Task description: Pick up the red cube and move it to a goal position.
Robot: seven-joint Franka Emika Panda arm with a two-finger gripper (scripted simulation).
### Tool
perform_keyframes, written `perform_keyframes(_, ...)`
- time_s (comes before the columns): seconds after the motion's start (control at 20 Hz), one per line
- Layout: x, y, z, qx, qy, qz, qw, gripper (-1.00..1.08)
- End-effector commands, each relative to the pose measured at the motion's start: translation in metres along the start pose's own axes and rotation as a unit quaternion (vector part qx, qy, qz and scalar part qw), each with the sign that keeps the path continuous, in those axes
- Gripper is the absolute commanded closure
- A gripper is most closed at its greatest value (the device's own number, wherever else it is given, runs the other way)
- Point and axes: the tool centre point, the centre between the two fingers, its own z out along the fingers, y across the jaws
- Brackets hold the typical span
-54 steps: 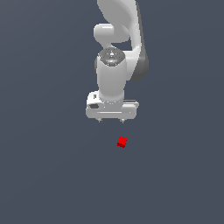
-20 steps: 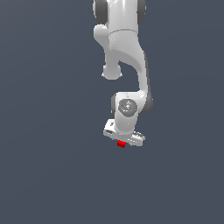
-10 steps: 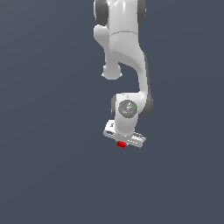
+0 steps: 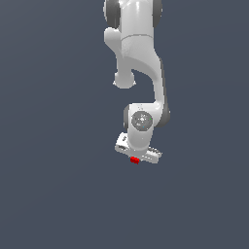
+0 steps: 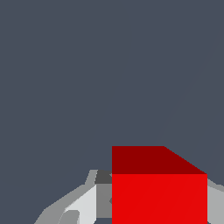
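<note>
The red cube (image 4: pixel 134 160) is a tiny bright red block, just below the white hand in the exterior view. My gripper (image 4: pixel 136 157) points down over it, and the hand hides the fingers there. In the wrist view the red cube (image 5: pixel 159 192) fills the space between the two grey fingers (image 5: pixel 101 199). One finger touches each side of it, so my gripper (image 5: pixel 159 210) is shut on the cube. I cannot tell whether the cube rests on the surface or hangs just above it.
The white arm (image 4: pixel 138 53) reaches down from the top of the exterior view. A plain dark grey surface (image 4: pixel 58 185) lies all around the cube. No other objects show.
Since the earliest frame the arm has come down from above the cube onto it. Over the last second the hand and cube have barely shifted.
</note>
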Motion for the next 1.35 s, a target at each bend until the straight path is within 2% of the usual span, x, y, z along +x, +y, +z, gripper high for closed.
perform_keyframes(0.0,0.001,0.003,-0.003,0.0,0.0,0.0,1.0,1.08)
perform_keyframes(0.35,0.005,0.035,-0.028,0.0,0.0,0.0,1.0,1.08)
perform_keyframes(0.95,0.019,0.129,-0.104,0.001,0.0,0.0,1.0,1.08)
perform_keyframes(1.3,0.024,0.149,-0.121,0.0,0.001,0.0,1.0,1.08)
